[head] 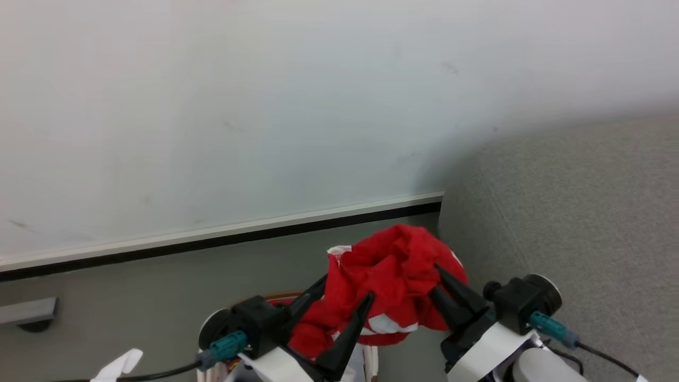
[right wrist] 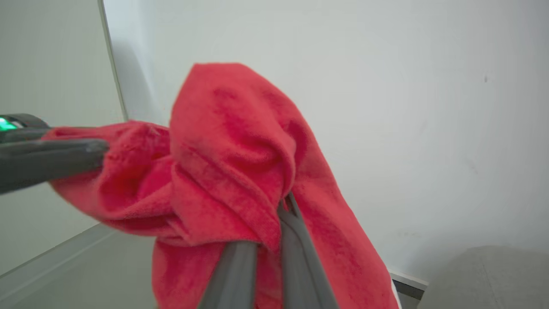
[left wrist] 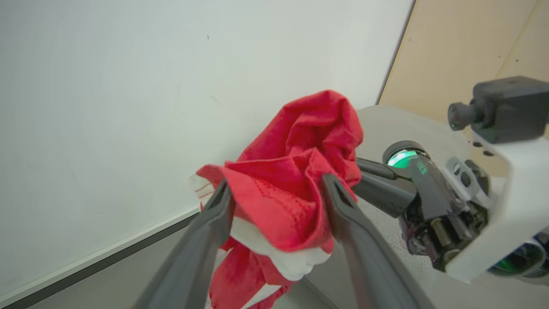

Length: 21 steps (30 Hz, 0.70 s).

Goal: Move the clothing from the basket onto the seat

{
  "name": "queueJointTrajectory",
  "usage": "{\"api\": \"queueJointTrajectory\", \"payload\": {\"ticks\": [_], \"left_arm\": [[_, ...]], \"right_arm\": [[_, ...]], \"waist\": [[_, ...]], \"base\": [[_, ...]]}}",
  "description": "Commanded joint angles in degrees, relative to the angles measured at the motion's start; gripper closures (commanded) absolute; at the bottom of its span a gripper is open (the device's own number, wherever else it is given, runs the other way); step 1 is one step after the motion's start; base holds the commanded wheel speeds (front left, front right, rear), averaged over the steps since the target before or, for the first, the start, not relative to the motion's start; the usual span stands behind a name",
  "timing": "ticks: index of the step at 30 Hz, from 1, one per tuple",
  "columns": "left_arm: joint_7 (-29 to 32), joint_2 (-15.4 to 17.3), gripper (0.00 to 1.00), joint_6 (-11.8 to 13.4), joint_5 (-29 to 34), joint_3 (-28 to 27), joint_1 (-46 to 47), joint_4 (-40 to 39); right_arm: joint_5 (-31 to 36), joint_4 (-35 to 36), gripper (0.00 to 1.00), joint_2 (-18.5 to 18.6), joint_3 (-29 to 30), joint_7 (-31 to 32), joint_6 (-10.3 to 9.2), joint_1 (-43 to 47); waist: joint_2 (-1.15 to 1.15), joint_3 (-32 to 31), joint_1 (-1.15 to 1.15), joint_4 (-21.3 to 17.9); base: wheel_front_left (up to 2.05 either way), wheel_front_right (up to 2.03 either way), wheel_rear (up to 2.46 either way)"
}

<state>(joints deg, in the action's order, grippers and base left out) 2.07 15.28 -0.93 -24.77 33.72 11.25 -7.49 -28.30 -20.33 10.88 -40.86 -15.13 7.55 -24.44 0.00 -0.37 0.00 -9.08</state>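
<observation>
The clothing (head: 392,276), a bunched red garment with white parts, hangs in the air between my two grippers, above the basket (head: 281,295), of which a bit of brown rim shows. My left gripper (head: 347,289) is open, its fingers spread wide on either side of the red fabric (left wrist: 279,197). My right gripper (head: 436,280) is shut on the clothing's right side, and the cloth (right wrist: 231,171) drapes over its pinched fingers (right wrist: 296,249). The grey seat (head: 583,223) lies just to the right of the garment.
A white wall with a dark baseboard (head: 223,239) runs behind, above the grey-green floor (head: 132,297). A white tag on my left arm's cable pokes up at the lower left. A grey block (head: 26,310) sits at the left on the floor.
</observation>
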Motion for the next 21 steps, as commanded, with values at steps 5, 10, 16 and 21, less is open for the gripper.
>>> {"api": "queueJointTrajectory", "payload": {"ticks": [5,10,16,21], "left_arm": [[-2.58,0.10,0.00,-0.68,1.68,0.79,0.39,3.28],[-5.17,-0.53,0.00,-1.19,2.71,1.76,1.12,6.35],[-6.92,-0.92,0.00,-1.53,3.59,2.63,1.92,8.86],[-7.98,-1.13,0.00,-1.78,3.84,3.00,2.65,10.17]], "right_arm": [[1.40,1.34,1.00,1.15,6.00,-0.03,-0.12,1.35],[2.78,2.23,1.00,1.50,11.18,-0.03,-0.12,2.51],[3.63,2.97,1.00,1.66,15.34,-0.04,-0.12,3.92],[4.88,3.51,1.00,1.14,18.48,-0.04,-0.12,5.34]], "waist": [[0.00,1.99,0.00,-6.10],[0.00,2.99,0.00,-10.20],[0.00,3.59,0.00,-13.16],[0.00,4.26,0.00,-14.70]], "base": [[0.00,0.00,0.00],[0.00,0.00,0.00],[0.00,0.00,0.00],[0.00,0.00,0.00]]}}
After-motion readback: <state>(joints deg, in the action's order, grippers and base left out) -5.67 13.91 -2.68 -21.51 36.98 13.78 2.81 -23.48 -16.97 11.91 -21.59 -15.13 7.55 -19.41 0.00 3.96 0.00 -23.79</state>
